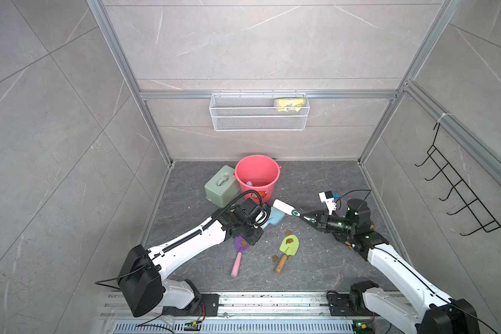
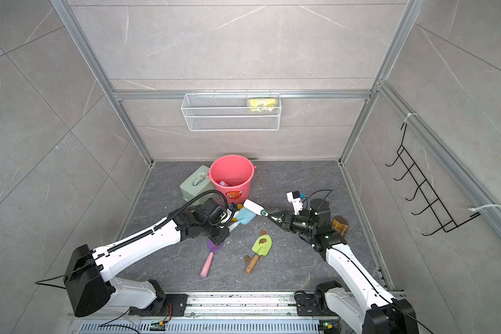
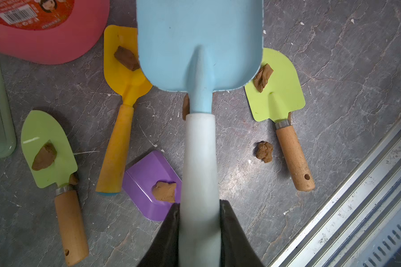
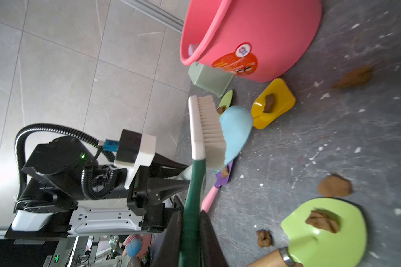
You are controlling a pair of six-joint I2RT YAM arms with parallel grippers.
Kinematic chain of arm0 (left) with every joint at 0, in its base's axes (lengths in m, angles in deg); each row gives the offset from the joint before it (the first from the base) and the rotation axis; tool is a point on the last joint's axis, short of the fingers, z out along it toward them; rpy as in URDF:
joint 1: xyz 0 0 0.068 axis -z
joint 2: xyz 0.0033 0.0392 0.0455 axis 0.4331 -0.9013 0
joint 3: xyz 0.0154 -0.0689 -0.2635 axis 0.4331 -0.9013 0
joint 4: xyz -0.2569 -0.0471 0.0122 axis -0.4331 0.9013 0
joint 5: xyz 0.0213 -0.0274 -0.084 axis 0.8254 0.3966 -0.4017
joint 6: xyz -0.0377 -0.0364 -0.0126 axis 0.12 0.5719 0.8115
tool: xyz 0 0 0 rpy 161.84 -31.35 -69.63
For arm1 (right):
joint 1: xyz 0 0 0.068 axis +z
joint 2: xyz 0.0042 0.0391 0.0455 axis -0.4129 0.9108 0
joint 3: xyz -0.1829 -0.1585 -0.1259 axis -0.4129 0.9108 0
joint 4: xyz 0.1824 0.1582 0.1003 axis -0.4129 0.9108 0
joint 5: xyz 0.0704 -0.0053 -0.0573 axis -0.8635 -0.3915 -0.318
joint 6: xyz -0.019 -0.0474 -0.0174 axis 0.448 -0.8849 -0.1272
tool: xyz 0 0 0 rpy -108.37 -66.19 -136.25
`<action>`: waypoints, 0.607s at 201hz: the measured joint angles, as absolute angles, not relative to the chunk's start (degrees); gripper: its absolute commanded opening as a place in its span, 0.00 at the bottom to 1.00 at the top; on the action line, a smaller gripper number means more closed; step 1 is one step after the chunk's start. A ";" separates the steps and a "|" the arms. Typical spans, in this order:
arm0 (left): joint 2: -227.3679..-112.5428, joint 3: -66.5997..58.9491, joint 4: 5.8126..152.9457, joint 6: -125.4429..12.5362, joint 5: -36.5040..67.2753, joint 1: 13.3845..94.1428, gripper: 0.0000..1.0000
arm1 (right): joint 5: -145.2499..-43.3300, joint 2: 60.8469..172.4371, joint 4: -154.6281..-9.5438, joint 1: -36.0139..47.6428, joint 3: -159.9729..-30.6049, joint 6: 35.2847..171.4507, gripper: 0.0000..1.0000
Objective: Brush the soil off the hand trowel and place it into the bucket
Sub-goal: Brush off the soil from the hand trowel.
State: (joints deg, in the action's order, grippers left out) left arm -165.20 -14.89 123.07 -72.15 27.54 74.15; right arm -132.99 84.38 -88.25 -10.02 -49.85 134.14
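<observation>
My left gripper (image 3: 199, 203) is shut on the white handle of a light-blue hand trowel (image 3: 199, 46), held well above the floor in front of the bucket (image 1: 269, 185). No soil shows on the blue blade (image 1: 275, 217) in the left wrist view. My right gripper (image 4: 191, 212) is shut on the green handle of a white-headed brush (image 4: 212, 129), whose bristles are near the blue trowel (image 4: 237, 124). The coral-pink bucket (image 4: 276, 34) stands upright just behind. Soil lumps (image 3: 264, 151) lie loose on the floor.
Several other toy trowels lie below and around: a yellow one (image 3: 123, 69), two green ones (image 3: 278, 92) (image 3: 46, 148) and a purple one (image 3: 148, 182), each carrying a brown lump. A sage-green box (image 1: 222, 185) touches the bucket's left. A wire basket (image 1: 258, 115) hangs on the back wall.
</observation>
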 measured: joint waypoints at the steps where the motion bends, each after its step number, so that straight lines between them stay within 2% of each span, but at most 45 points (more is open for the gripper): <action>1: -165.20 -14.89 123.07 -72.15 27.54 74.15 0.00 | -132.97 84.31 -88.29 -9.89 -49.78 134.21 0.00; 29: -165.20 -14.89 123.02 -72.13 27.52 73.98 0.00 | -132.20 84.35 -89.91 -5.30 -46.87 135.85 0.00; 57: -165.20 -14.89 123.09 -72.11 27.52 73.89 0.00 | -131.31 85.91 -89.98 -4.66 -46.13 135.61 0.00; 122: -165.09 -14.89 123.05 -71.72 27.47 73.83 0.00 | -132.59 88.16 -85.58 -13.36 -49.78 130.76 0.00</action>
